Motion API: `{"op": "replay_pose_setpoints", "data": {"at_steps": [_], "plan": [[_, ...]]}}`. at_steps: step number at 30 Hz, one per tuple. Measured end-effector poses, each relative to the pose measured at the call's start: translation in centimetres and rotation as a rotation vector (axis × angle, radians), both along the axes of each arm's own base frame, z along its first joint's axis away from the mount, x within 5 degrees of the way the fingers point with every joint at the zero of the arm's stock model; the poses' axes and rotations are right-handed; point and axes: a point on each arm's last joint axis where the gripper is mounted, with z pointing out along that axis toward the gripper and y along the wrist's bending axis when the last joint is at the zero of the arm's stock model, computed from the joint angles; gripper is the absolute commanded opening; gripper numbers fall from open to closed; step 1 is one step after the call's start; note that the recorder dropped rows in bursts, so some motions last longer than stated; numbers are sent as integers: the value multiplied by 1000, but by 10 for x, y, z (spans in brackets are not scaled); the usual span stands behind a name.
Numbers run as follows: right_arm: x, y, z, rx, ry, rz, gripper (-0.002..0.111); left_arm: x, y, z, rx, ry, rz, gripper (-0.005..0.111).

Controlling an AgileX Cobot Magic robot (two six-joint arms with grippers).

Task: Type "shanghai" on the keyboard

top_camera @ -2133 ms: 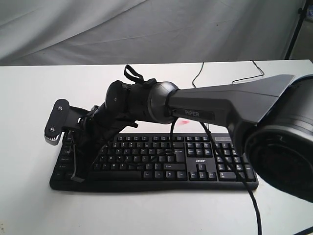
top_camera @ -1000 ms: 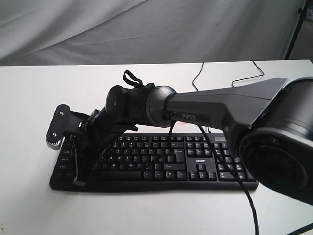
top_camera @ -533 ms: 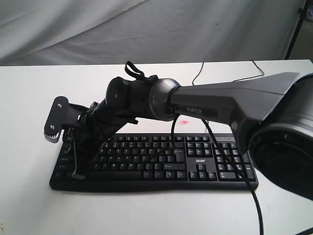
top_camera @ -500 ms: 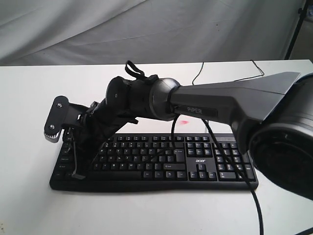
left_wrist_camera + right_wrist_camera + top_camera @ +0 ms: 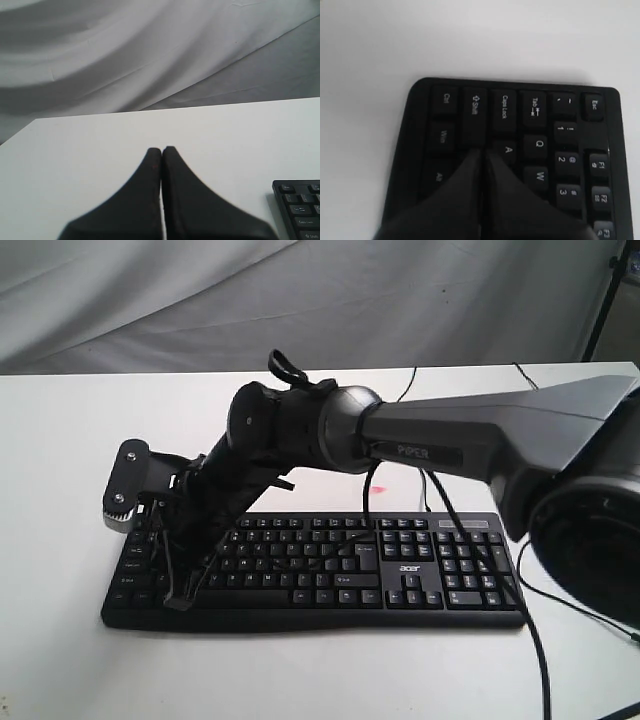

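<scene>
Ext. view: the black keyboard [image 5: 300, 580] lies flat on the white tabletop [image 5: 80, 420], grey cloth [image 5: 300, 300] behind. The right arm [image 5: 470, 445] reaches across to the keyboard's left end. The right claw [image 5: 178, 602] points down there, fingers pressed together w/ nothing btwn them; can't tell if it touches a key.

Left wrist view: the left claw [image 5: 161, 151] is closed tight and empty over bare tabletop, clear of the keyboard's corner.

Right wrist view: claw tips sit together over the keys btwn Shift & A.
</scene>
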Motion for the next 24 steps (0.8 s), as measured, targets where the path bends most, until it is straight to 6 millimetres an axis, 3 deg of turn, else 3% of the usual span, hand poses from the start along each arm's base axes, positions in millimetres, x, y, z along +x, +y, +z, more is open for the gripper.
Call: {"op": "replay_pose_setpoints", "data": {"at_steps": [11,24], "plan": [[-31,-29,26,-19,-39,-39,0,0,0,0,0,0,0,1],[-64,-81,45,-51,-83,-95,0,0,0,0,0,0,0,1]]}}
